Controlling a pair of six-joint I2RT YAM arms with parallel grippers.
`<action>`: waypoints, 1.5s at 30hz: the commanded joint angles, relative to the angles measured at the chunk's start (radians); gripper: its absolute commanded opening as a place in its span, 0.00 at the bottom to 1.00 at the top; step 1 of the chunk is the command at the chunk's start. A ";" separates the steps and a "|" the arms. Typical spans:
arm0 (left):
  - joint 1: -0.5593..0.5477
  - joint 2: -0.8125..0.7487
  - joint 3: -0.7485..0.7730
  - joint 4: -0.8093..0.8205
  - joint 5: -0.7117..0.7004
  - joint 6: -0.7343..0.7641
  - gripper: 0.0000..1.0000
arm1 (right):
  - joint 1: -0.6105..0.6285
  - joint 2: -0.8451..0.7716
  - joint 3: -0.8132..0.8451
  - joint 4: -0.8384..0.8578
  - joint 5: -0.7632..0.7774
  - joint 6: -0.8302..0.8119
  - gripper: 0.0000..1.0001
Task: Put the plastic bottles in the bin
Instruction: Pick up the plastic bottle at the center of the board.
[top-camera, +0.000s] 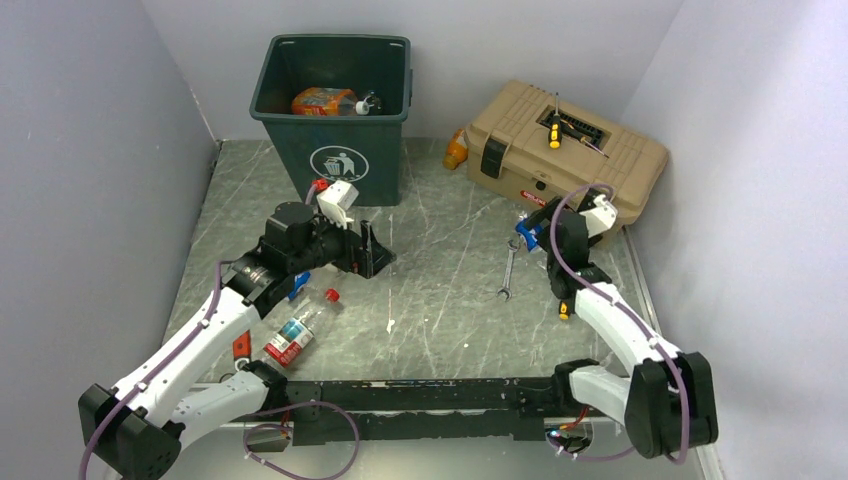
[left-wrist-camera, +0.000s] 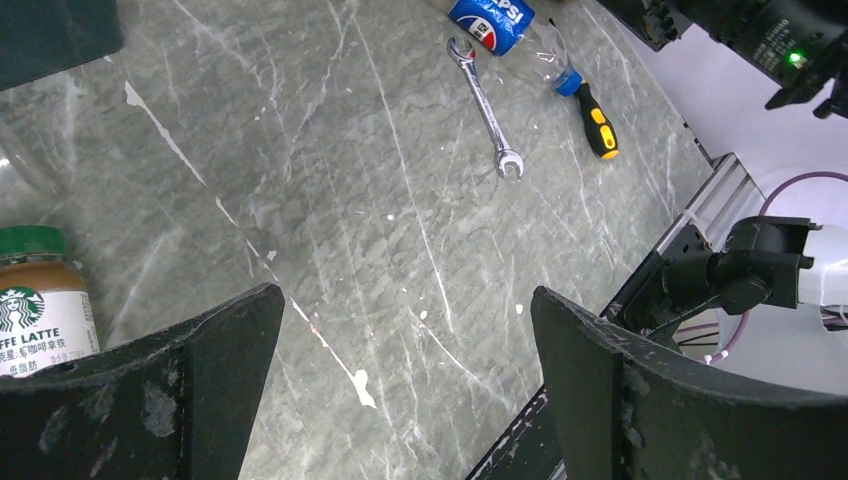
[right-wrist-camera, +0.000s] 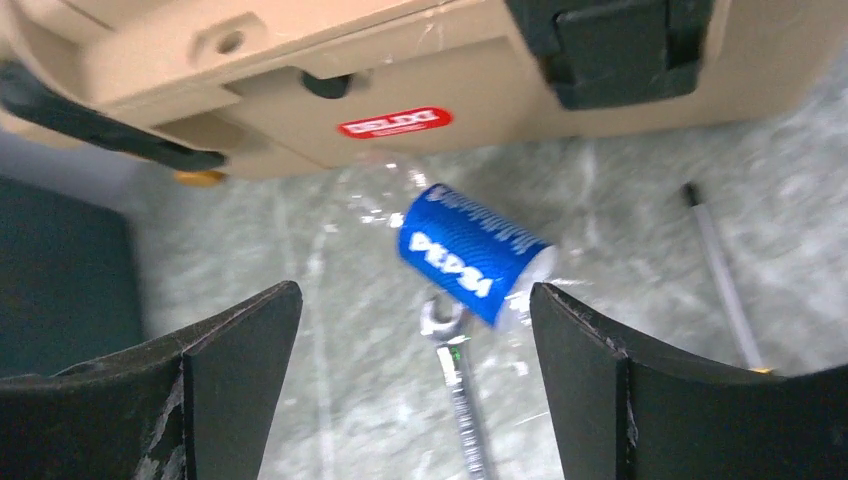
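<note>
**Tabletop (top-camera: 440, 250).** A grey marbled surface that carries all the items below.

**Bin (top-camera: 300, 140).** It stands upright at the far edge, left of centre, with the white litter symbol facing the arms. Contents:
- one orange-labelled bottle (top-camera: 322, 100), lying on its side
- one dark item (top-camera: 366, 101) just beside it

**Toolbox (top-camera: 620, 160).** It sits closed in the far right corner. A yellow-handled screwdriver (top-camera: 554, 132) lies in the recess on its lid.

**Left gripper (left-wrist-camera: 405, 300).** It is positioned near the bin's front. The fingers are spread fully apart with only bare tabletop between them.

**Right gripper (right-wrist-camera: 415, 295).** It is positioned in front of the toolbox. The fingers stand wide apart and grip nothing.

**Bottles outside the bin.**
- Pepsi bottle (right-wrist-camera: 468, 255): on its side near the right edge, just in front of the toolbox. It is beyond the right fingertips, touches neither finger, and appears blurred.
- Red-labelled bottle (top-camera: 298, 328): on its side near the near-left corner, beside the left arm.
- Orange bottle (top-camera: 456, 150): at the far edge, between bin and toolbox.
- Starbucks latte bottle (left-wrist-camera: 40, 305): just beside the left gripper's finger.

**Wrench (top-camera: 508, 275).** It lies flat, with one end next to the Pepsi bottle.

**Second screwdriver (left-wrist-camera: 598, 122).** It lies near the Pepsi bottle's blue cap.
</note>
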 joint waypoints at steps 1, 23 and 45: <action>-0.004 0.005 0.033 0.025 0.030 -0.004 0.99 | 0.004 0.114 0.064 -0.102 0.097 -0.302 0.89; -0.006 0.016 0.034 0.020 0.026 0.006 1.00 | 0.009 0.476 0.283 -0.293 -0.117 -0.370 0.88; -0.005 -0.002 0.033 0.005 -0.060 0.028 0.99 | 0.083 0.242 0.280 -0.359 -0.201 -0.383 0.36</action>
